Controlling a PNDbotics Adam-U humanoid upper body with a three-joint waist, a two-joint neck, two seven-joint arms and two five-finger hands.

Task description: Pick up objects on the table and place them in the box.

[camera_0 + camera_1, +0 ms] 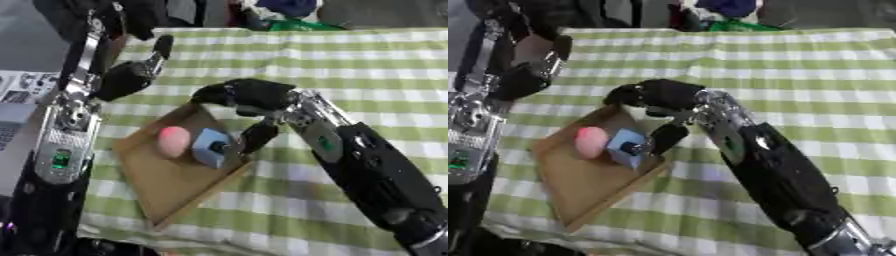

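The right hand (249, 97) curls over a flat wooden box (171, 187), its thumb touching a blue block (210, 147). A smooth pink egg shape (173, 141) lies beside the block. The left hand (131, 75) hangs relaxed, holding nothing.

A green-checked table (350, 65) bears a box (175, 192).

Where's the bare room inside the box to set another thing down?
The near half of the box is bare, bordered by its front rim. The far end is crowded: the pink object, the blue block and the right hand over them.
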